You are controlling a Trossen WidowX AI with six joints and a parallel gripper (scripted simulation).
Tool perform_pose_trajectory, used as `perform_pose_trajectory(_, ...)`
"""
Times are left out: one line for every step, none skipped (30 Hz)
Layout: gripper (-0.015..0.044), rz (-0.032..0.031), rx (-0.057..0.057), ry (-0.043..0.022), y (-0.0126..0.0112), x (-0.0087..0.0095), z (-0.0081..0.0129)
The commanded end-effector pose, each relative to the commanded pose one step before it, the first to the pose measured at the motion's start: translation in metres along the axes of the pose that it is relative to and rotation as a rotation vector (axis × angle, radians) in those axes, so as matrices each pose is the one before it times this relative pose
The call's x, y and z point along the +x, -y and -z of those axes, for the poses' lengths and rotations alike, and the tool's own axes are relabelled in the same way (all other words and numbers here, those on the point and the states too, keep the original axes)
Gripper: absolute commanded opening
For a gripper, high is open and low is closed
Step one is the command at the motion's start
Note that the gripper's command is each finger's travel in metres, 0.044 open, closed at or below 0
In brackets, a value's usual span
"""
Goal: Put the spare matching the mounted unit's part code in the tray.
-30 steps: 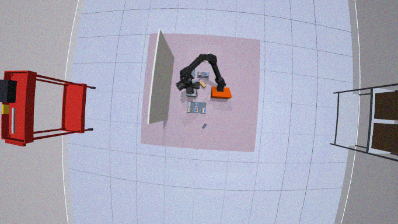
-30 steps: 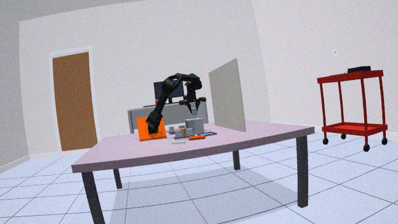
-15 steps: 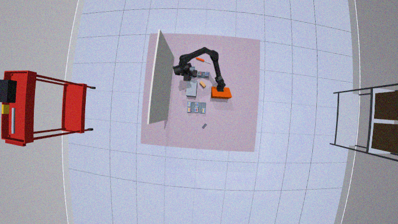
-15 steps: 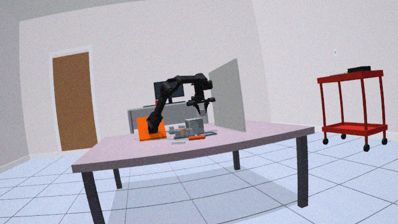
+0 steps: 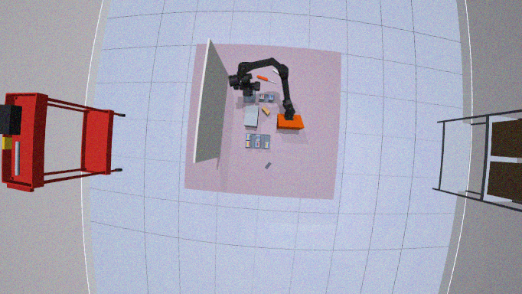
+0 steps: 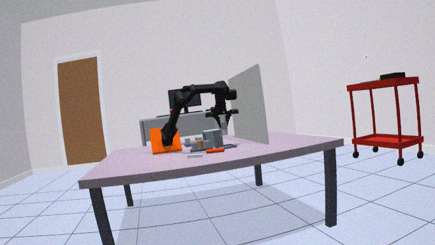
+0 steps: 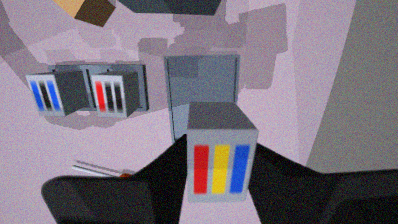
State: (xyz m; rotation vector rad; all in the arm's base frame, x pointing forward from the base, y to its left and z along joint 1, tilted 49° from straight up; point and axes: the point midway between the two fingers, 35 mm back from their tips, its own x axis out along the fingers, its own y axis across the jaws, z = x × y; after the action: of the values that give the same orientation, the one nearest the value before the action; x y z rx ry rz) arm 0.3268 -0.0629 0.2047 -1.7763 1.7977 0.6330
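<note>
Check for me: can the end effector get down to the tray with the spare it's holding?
Probably yes. The end effector, shut on the red-yellow-blue spare, hangs about over the tray, which looks bare inside. Two other spares sit off to one side, the grey panel to the other.
</note>
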Motion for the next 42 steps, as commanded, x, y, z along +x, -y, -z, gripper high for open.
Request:
perform_pose_trajectory(0.0000,-0.00065,-0.0088,-0.00553,-0.00049,0.00079,0.00387)
perform_pose_trajectory(0.0000,0.00002,0.0000,0.00018,0.00012,0.00074,-0.00004)
perform_pose_trajectory(0.0000,0.00002,0.0000,0.00017,0.00012,0.00074,-0.00003)
perform_pose_trajectory(0.0000,0.00002,0.0000,0.00017,0.00012,0.00074,-0.00003)
perform_pose_trajectory(0.0000,0.00002,0.0000,0.00017,0.00011,0.00074,-0.00003)
perform_pose_trajectory(0.0000,0.00002,0.0000,0.00016,0.00011,0.00074,-0.00003)
perform_pose_trajectory(0.0000,0.00002,0.0000,0.00016,0.00011,0.00075,-0.00003)
perform_pose_trajectory(0.0000,0.00002,0.0000,0.00016,0.00011,0.00075,-0.00003)
perform_pose_trajectory(0.0000,0.00002,0.0000,0.00015,0.00011,0.00075,-0.00003)
perform_pose_trajectory(0.0000,0.00002,0.0000,0.00015,0.00010,0.00075,-0.00003)
perform_pose_trajectory(0.0000,0.00002,0.0000,0.00014,0.00010,0.00075,-0.00003)
perform_pose_trajectory(0.0000,0.00002,0.0000,0.00014,0.00010,0.00075,-0.00002)
perform_pose_trajectory(0.0000,0.00002,0.0000,0.00014,0.00010,0.00075,-0.00002)
perform_pose_trajectory(0.0000,0.00002,0.0000,0.00013,0.00010,0.00075,-0.00002)
perform_pose_trajectory(0.0000,0.00002,0.0000,0.00013,0.00010,0.00075,-0.00002)
perform_pose_trajectory(0.0000,0.00002,0.0000,0.00013,0.00009,0.00075,-0.00002)
perform_pose_trajectory(0.0000,0.00002,0.0000,0.00012,0.00009,0.00075,-0.00002)
perform_pose_trajectory(0.0000,0.00002,0.0000,0.00012,0.00009,0.00075,-0.00002)
perform_pose_trajectory(0.0000,0.00002,0.0000,0.00012,0.00009,0.00075,-0.00002)
perform_pose_trajectory(0.0000,0.00002,0.0000,0.00011,0.00009,0.00075,-0.00002)
perform_pose_trajectory(0.0000,0.00003,0.0000,0.00011,0.00008,0.00075,-0.00002)
perform_pose_trajectory(0.0000,0.00003,0.0000,0.00011,0.00008,0.00075,-0.00001)
perform_pose_trajectory(0.0000,0.00003,0.0000,0.00010,0.00008,0.00075,-0.00001)
perform_pose_trajectory(0.0000,0.00003,0.0000,0.00010,0.00008,0.00075,-0.00001)
perform_pose_trajectory(0.0000,0.00003,0.0000,0.00009,0.00008,0.00075,-0.00001)
perform_pose_trajectory(0.0000,0.00003,0.0000,0.00009,0.00007,0.00075,-0.00001)
perform_pose_trajectory(0.0000,0.00003,0.0000,0.00009,0.00007,0.00075,-0.00001)
perform_pose_trajectory(0.0000,0.00003,0.0000,0.00008,0.00007,0.00075,-0.00001)
perform_pose_trajectory(0.0000,0.00003,0.0000,0.00008,0.00007,0.00075,-0.00001)
perform_pose_trajectory(0.0000,0.00003,0.0000,0.00008,0.00007,0.00075,-0.00001)
perform_pose_trajectory(0.0000,0.00003,0.0000,0.00007,0.00006,0.00075,-0.00001)
perform_pose_trajectory(0.0000,0.00003,0.0000,0.00007,0.00006,0.00075,-0.00001)
perform_pose_trajectory(0.0000,0.00003,0.0000,0.00007,0.00006,0.00075,0.00000)
perform_pose_trajectory(0.0000,0.00003,0.0000,0.00006,0.00006,0.00075,0.00000)
perform_pose_trajectory(0.0000,0.00003,0.0000,0.00006,0.00006,0.00075,0.00000)
perform_pose_trajectory(0.0000,0.00003,0.0000,0.00005,0.00005,0.00075,0.00000)
perform_pose_trajectory(0.0000,0.00003,0.0000,0.00005,0.00005,0.00075,0.00000)
perform_pose_trajectory(0.0000,0.00003,0.0000,0.00005,0.00005,0.00075,0.00000)
perform_pose_trajectory(0.0000,0.00003,0.0000,0.00004,0.00005,0.00075,0.00000)
perform_pose_trajectory(0.0000,0.00003,0.0000,0.00004,0.00005,0.00075,0.00000)
perform_pose_trajectory(0.0000,0.00003,0.0000,0.00004,0.00004,0.00075,0.00000)
perform_pose_trajectory(0.0000,0.00003,0.0000,0.00003,0.00004,0.00075,0.00000)
